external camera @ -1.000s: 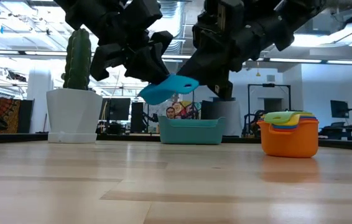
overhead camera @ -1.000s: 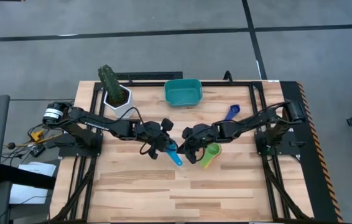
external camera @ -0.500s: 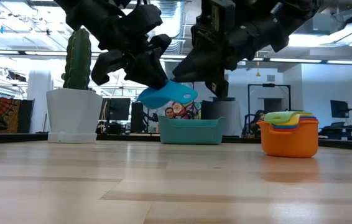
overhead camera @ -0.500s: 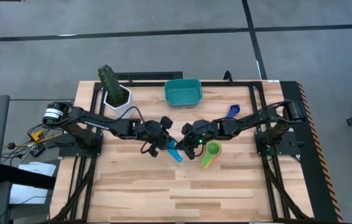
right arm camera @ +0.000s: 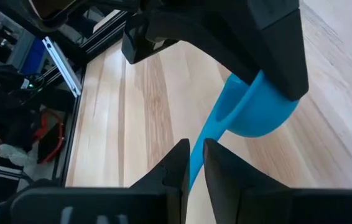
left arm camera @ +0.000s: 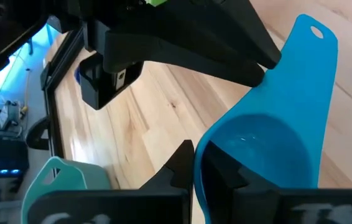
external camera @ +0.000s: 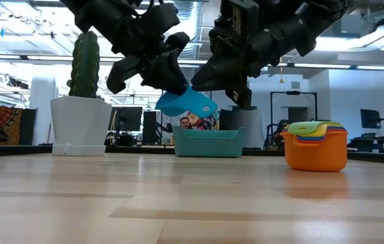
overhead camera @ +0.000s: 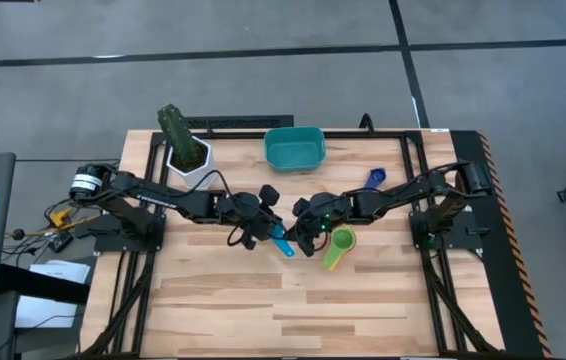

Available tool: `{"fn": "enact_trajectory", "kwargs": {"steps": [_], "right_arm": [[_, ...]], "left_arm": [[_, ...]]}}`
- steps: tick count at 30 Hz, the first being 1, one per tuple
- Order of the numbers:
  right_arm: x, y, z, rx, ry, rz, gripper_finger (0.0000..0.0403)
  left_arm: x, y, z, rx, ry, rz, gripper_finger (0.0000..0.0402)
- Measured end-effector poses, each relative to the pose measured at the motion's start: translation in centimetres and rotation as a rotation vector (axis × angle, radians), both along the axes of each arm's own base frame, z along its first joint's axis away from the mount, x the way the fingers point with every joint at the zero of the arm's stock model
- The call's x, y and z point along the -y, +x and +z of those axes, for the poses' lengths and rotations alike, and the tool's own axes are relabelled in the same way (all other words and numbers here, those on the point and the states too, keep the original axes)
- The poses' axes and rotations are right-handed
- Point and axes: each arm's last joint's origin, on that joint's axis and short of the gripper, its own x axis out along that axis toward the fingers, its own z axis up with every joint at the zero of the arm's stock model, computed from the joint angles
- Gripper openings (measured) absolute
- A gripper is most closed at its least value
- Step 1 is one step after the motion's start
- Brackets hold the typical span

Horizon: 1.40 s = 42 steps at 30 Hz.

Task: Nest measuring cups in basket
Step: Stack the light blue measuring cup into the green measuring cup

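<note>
Both grippers meet over the middle of the table (overhead camera: 213,300), only the left clamped on the light blue measuring cup (overhead camera: 282,243), which hangs in the air clear of the wood. The left gripper (overhead camera: 263,228) pinches the cup's bowl rim, one finger inside the bowl and one outside, as its wrist view shows (left arm camera: 191,163). The right gripper (overhead camera: 300,232) has its two fingers part open around the cup's flat handle (right arm camera: 202,146). The cup is a smooth plastic scoop with a round bowl and a short flat handle ending in a small hanging hole (left arm camera: 316,31).

A nested stack of cups (external camera: 315,145), orange on the outside with yellow, green and blue rims showing inside, stands just right of the grippers. A dark blue cup (overhead camera: 374,180) lies apart, nearer the far edge. The teal basket (overhead camera: 294,148) sits at the middle of the far edge, beside a white pot with a cactus (overhead camera: 184,146).
</note>
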Motion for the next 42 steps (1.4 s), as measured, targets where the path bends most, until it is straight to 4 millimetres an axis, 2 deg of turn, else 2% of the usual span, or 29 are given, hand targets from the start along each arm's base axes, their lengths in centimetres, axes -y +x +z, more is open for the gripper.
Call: {"fn": "enact_trajectory", "kwargs": {"steps": [9, 15, 18, 33, 37, 42], "right_arm": [[0.7, 0.0, 0.2, 0.009, -0.019, -0.027, 0.0099], [1.0, 0.0, 0.2, 0.013, -0.116, -0.083, 0.0115], [0.7, 0.0, 0.2, 0.022, -0.159, -0.093, 0.0116], [0.0, -0.2, 0.0, -0.005, -0.152, -0.057, 0.0105], [-0.1, -0.2, 0.0, -0.005, -0.151, -0.057, 0.0082], [-0.1, -0.3, -0.2, -0.022, -0.123, -0.08, 0.0015]], "left_arm": [[-0.2, -0.1, -0.1, -0.028, 0.021, 0.038, 0.0007], [-0.2, -0.1, 0.0, -0.027, 0.02, 0.042, 0.0005], [-0.5, -0.2, -0.1, -0.033, 0.014, 0.049, 0.0005], [-0.9, 0.1, 0.3, 0.021, -0.008, 0.072, 0.0006], [-0.9, 0.1, 0.3, 0.021, -0.007, 0.074, 0.0006], [-0.9, 0.1, 0.3, 0.036, -0.043, 0.117, 0.0008]]}}
